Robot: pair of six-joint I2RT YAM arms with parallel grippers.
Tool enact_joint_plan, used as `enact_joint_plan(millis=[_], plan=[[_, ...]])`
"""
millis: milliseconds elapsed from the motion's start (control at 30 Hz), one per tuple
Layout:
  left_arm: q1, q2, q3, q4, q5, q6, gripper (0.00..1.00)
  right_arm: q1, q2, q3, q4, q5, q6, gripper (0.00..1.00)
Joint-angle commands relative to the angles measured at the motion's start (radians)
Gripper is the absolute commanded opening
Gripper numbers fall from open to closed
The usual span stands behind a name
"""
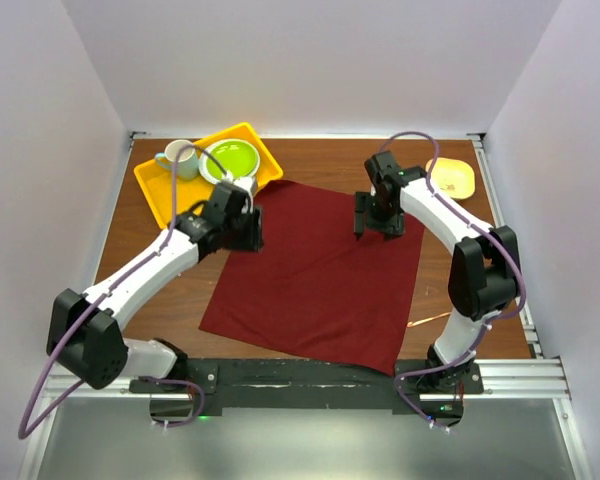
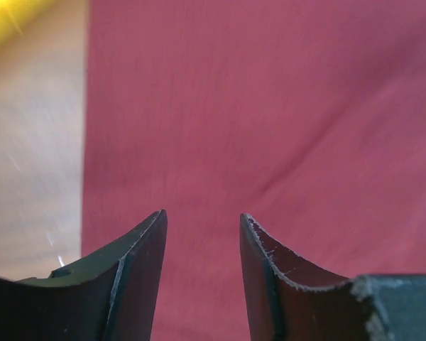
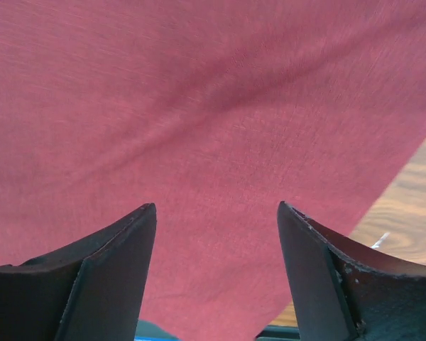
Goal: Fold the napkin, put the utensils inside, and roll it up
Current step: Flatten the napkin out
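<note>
The left gripper [image 1: 245, 238] is hanging well above the napkin [image 1: 320, 280] with its fingers spread apart; in the left wrist view the maroon cloth [image 2: 270, 106] is showing through the gap of that gripper [image 2: 202, 217] and is filling everything ahead and to its right, while the cloth's straight edge is running just to its left, with bare wooden table [image 2: 35, 156] beyond; the fingertips are not touching the fabric.

The right gripper [image 1: 378, 228] is likewise standing wide open above the napkin's far right part; in the right wrist view the cloth [image 3: 199, 92] is lying under and ahead of that gripper [image 3: 216, 207], and its edge is slanting away to the right of the right-hand finger.

The napkin is lying flat and unfolded on the table [image 1: 160, 290], stretching from between the two grippers back toward the arm bases; the fork [image 1: 428, 320] is resting on the wood well behind the right gripper, near that arm's base, just off the napkin's right edge.

Beyond the left gripper a yellow tray [image 1: 165, 190] is carrying a green plate [image 1: 232, 158] and a mug [image 1: 180, 160]; to the right of the right gripper a small yellow plate [image 1: 458, 178] is sitting.
</note>
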Motion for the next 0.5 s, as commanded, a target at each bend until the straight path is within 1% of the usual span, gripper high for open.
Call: enact_joint_plan(millis=[0, 33, 100, 233, 267, 367, 467], plan=[[-0.006, -0.028, -0.127, 0.026, 0.035, -0.039, 0.51, -0.005, -0.033, -0.106, 0.114, -0.045, 0.092, 0.70], [-0.005, -0.036, -0.168, 0.028, 0.028, -0.039, 0.52, 0.000, -0.044, -0.157, 0.127, -0.040, 0.112, 0.70], [-0.006, -0.041, -0.207, 0.040, 0.017, -0.041, 0.52, 0.003, -0.068, -0.207, 0.166, -0.022, 0.130, 0.67], [-0.005, -0.036, -0.288, 0.025, -0.002, -0.077, 0.53, 0.001, -0.090, -0.327, 0.193, 0.007, 0.173, 0.65], [-0.006, -0.042, -0.301, 0.019, -0.014, -0.097, 0.53, 0.003, -0.097, -0.346, 0.197, 0.015, 0.181, 0.63], [-0.006, -0.080, -0.342, 0.015, -0.034, -0.125, 0.54, 0.000, -0.128, -0.418, 0.208, 0.041, 0.222, 0.62], [-0.002, -0.110, -0.344, 0.012, -0.060, -0.157, 0.57, 0.001, -0.163, -0.487, 0.214, 0.063, 0.265, 0.61]])
